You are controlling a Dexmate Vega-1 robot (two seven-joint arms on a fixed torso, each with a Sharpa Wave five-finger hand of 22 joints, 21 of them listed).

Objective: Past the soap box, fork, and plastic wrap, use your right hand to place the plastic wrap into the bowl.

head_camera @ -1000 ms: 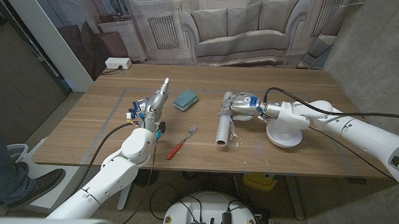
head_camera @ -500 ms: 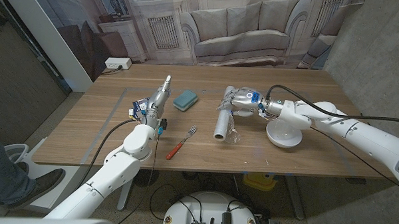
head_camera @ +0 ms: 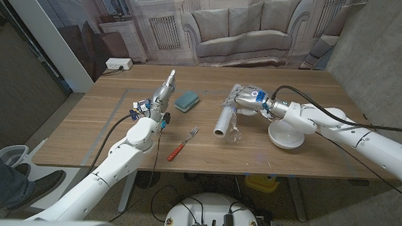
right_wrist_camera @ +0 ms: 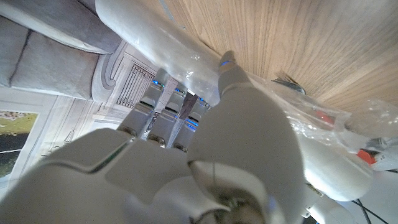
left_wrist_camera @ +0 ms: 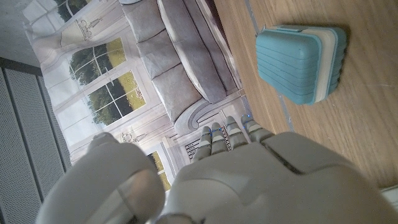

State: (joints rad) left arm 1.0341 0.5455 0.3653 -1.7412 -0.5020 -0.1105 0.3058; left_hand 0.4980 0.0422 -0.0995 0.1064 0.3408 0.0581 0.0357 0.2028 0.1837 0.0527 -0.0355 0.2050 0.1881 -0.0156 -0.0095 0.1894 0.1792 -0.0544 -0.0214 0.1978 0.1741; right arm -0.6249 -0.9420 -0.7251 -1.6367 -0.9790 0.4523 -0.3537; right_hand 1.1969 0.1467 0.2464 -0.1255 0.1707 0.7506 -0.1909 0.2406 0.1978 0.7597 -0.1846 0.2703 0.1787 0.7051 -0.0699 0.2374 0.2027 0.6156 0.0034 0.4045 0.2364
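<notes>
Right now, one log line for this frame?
right hand: holds wrap, lifted | left hand: holds nothing, by soap box | bowl: no wrap yet

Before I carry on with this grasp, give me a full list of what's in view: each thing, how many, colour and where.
Plastic wrap: one, white roll with loose clear film, mid-table, held by the right hand.
Bowl: one, white, on the table under the right forearm, right of the roll.
Soap box: one, teal, far of centre, beside the left hand.
Fork: one, silver with red handle, near of the soap box.
Table: one, wooden.
Power strip: one, white, on the table's far left corner.
Left hand: empty, fingers straight, above the table.
Right hand: gripping the roll's far end.
</notes>
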